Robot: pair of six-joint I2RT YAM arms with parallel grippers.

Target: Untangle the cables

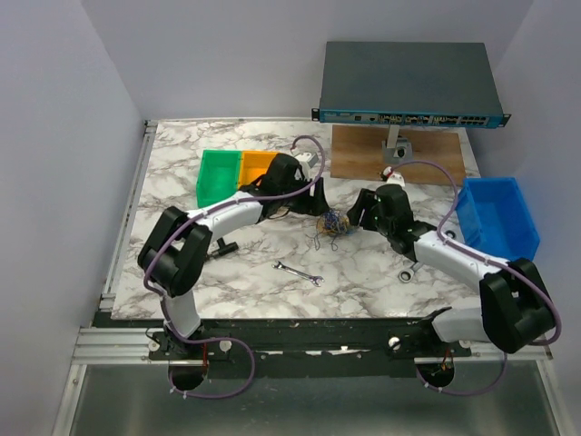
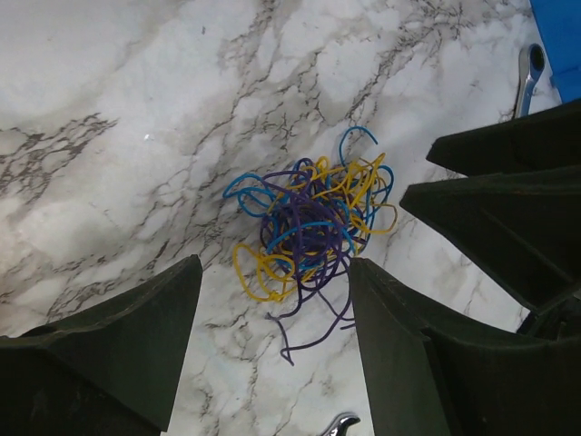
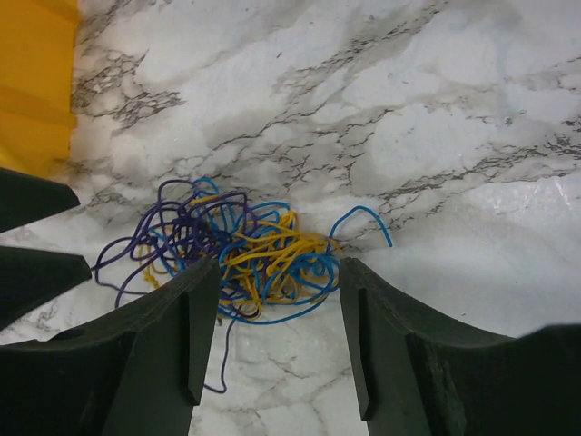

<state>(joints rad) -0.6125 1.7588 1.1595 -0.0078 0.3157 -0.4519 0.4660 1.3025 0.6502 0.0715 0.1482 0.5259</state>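
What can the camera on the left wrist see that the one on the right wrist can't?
Only the left wrist view shows a silver wrench, a corner of the blue bin and the right hand at its right edge. Only the right wrist view shows the orange bin and the left hand at its left edge. Both show the cables, a blue, yellow and purple tangle on the marble table, lying between that camera's own open fingers.

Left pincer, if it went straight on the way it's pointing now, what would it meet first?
The left pincer would most likely meet the tangled cables, lying on the marble table just ahead of its open jaws. Depth is unclear, so the table itself may come first.
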